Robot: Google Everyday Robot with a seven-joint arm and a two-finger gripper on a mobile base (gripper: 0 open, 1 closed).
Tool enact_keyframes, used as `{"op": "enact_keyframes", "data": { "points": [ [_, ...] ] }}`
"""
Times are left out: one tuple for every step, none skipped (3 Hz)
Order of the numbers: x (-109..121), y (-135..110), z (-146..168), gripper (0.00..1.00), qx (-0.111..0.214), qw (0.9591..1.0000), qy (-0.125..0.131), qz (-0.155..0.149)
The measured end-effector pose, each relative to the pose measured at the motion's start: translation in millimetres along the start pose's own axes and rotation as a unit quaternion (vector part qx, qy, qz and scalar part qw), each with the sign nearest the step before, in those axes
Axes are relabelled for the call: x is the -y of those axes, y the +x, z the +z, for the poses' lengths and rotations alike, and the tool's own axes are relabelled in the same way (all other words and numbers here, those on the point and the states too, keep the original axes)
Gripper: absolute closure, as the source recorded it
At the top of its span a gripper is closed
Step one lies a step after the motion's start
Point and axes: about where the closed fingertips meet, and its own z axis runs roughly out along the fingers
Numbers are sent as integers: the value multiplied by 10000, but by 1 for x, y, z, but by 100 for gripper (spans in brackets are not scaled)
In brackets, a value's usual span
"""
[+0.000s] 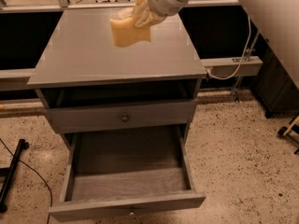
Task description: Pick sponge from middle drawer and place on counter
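The pale yellow sponge (129, 31) hangs in my gripper (142, 14), which is shut on its upper right edge. It is held above the far middle part of the grey counter (93, 59), the top of the cabinet. My white arm comes in from the upper right. The middle drawer (126, 171) is pulled wide open below, and its ribbed grey floor holds nothing that I can see.
The knobbed grey drawer (124, 117) above the open one is shut. A white rail with a cable (233, 66) runs to the right of the cabinet. A black bar (11, 171) lies on the speckled floor at the left. The open drawer juts toward me.
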Motion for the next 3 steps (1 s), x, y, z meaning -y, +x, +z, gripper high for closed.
{"op": "enact_keyframes", "data": {
  "points": [
    [13,34,16,85,38,9998,160,-65],
    [15,69,45,54,-39,9997,223,-110],
    [11,86,62,31,-129,9997,160,-107]
  ]
}}
